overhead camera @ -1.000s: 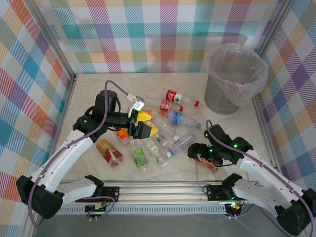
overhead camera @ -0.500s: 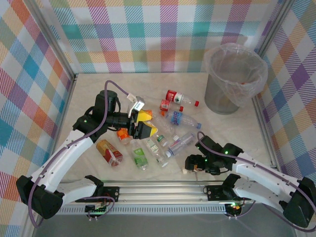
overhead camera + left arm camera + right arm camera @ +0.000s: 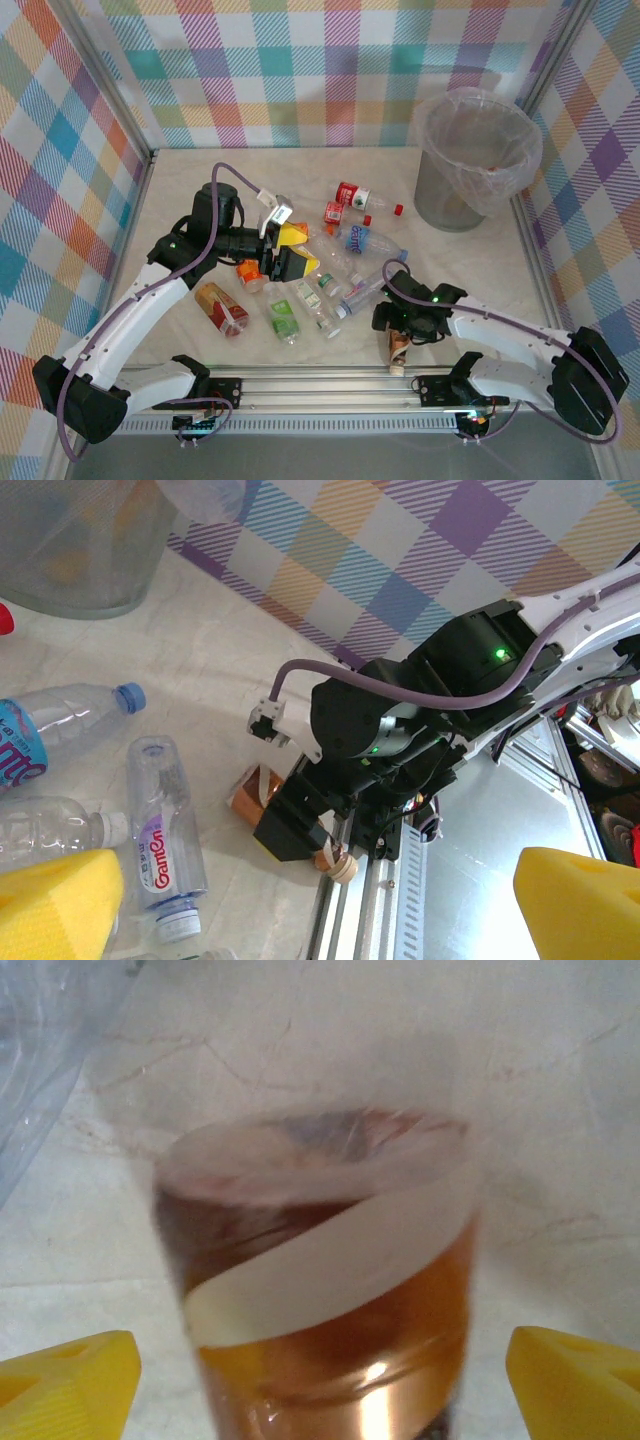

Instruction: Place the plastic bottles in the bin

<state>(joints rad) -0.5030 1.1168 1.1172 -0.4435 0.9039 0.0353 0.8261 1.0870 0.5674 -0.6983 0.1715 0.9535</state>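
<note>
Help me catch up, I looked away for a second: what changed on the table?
The right arm came down, and its fingers now straddle the brown bottle, open and not gripping. That bottle lies further left than before. The left arm, the other bottles and the bin stayed put.

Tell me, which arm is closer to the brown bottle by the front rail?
Right. The right arm reaches directly over the brown bottle; the left arm hangs above the bottle pile, well apart.
</note>
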